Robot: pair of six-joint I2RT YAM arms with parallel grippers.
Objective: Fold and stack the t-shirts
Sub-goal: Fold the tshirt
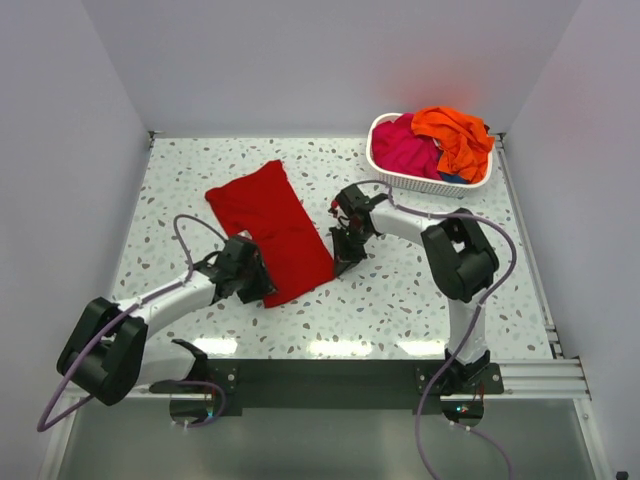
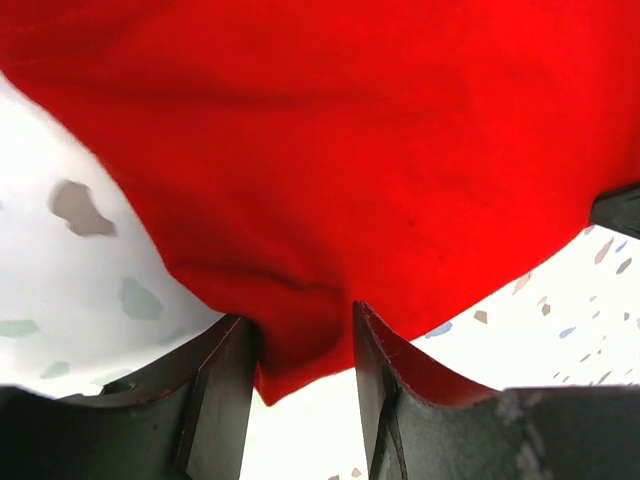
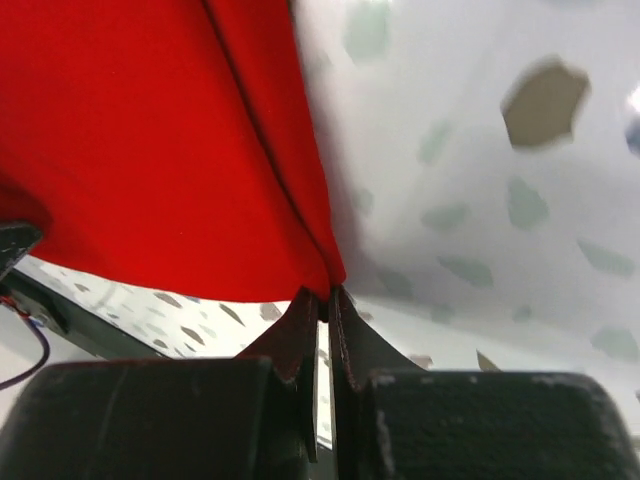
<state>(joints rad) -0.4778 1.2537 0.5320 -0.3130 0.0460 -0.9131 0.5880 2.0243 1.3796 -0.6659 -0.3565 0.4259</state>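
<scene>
on the speckled table (image 1: 420,290), right gripper (image 3: 325,296) pinched shut on deep red t-shirt (image 1: 272,222) edge, left gripper (image 2: 302,325) half closed, bunched corner loose between its fingers

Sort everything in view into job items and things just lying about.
Job: red t-shirt, gripped by right gripper; magenta t-shirt; orange t-shirt.
Lying about: white basket holding those two; speckled table.
</scene>
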